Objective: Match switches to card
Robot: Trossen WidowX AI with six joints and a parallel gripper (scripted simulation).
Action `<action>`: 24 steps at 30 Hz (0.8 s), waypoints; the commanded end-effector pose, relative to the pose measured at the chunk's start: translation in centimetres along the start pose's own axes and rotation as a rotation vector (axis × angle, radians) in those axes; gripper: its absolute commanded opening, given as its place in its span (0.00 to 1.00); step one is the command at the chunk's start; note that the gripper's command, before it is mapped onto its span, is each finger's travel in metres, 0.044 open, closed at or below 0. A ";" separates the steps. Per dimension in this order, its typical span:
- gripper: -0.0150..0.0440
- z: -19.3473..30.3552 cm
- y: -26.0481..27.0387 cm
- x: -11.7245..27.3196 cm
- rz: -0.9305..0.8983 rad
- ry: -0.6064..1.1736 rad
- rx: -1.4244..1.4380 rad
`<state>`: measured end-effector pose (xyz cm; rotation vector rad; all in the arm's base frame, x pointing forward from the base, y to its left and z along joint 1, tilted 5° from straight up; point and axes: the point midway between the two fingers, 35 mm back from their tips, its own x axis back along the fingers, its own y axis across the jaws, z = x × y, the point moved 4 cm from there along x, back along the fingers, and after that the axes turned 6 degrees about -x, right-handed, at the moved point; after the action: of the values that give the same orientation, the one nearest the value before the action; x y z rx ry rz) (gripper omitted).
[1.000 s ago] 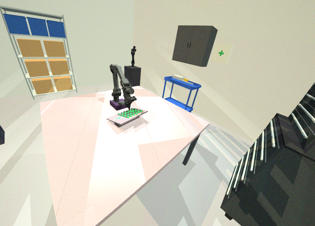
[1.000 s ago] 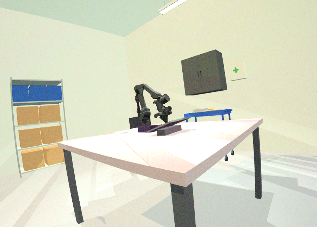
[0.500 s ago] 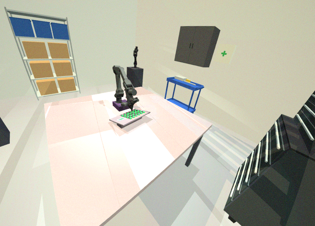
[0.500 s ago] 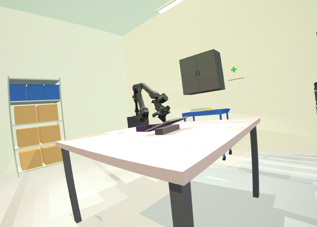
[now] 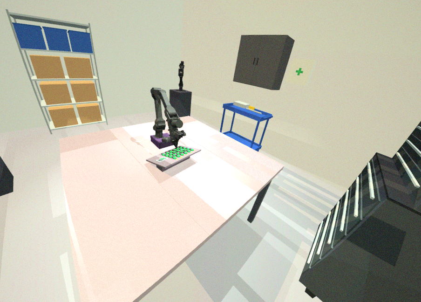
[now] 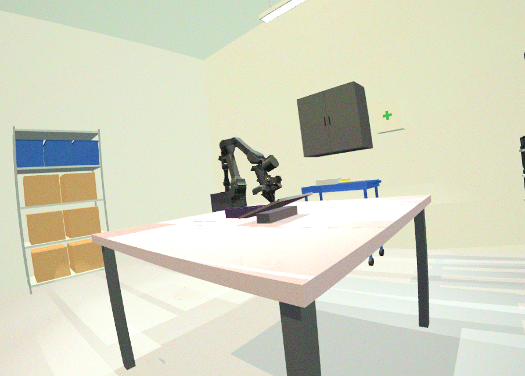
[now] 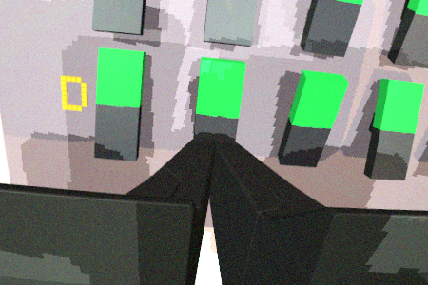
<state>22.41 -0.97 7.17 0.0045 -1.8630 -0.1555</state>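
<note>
The tilted switch panel (image 5: 166, 163) (image 6: 258, 210) (image 7: 29, 59) carries rows of green and dark grey switches. The small card (image 5: 161, 159) lies at its left end in the top view; its squares are too small to read. My gripper (image 5: 176, 146) (image 6: 272, 200) (image 7: 210, 146) is shut and empty, its tips low at the panel's near edge. In the wrist view they cover the near dark end of the second switch (image 7: 220, 89) of the nearest row; contact cannot be told. The first switch (image 7: 119, 78) and third switch (image 7: 319, 99) stand either side. Which halves are raised is hard to tell.
A yellow row mark (image 7: 63, 93) lies left of the nearest row. Another row of switches lies just beyond it. The panel rests on a dark block (image 6: 277, 214) on the table (image 5: 112, 203) (image 6: 203, 245). The arm stands on a purple base (image 5: 159, 140) (image 6: 237, 212) close behind the panel.
</note>
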 end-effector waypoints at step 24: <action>0.25 -0.4 0.0 6.3 0.008 0.025 -0.002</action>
<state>21.49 -1.49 12.91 -0.0038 -1.8579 -0.1512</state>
